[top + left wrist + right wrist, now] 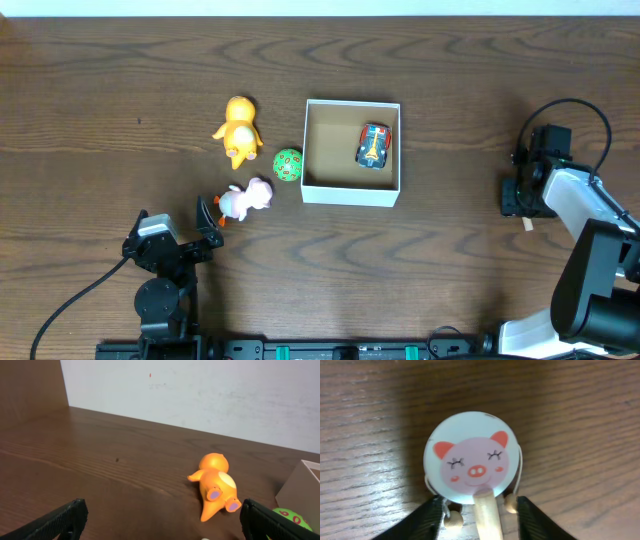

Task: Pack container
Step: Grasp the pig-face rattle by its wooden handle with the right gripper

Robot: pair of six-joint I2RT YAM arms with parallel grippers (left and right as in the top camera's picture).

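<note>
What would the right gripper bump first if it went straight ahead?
The pig rattle. It lies right in front of the right gripper, its stick already between the open jaws, though depth is unclear.

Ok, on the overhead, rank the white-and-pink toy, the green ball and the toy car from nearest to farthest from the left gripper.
1. White-and-pink toy, just ahead and to the right of the left gripper.
2. Green ball, on the table beside the container's left wall.
3. Toy car, inside the container, toward its right side.
</note>
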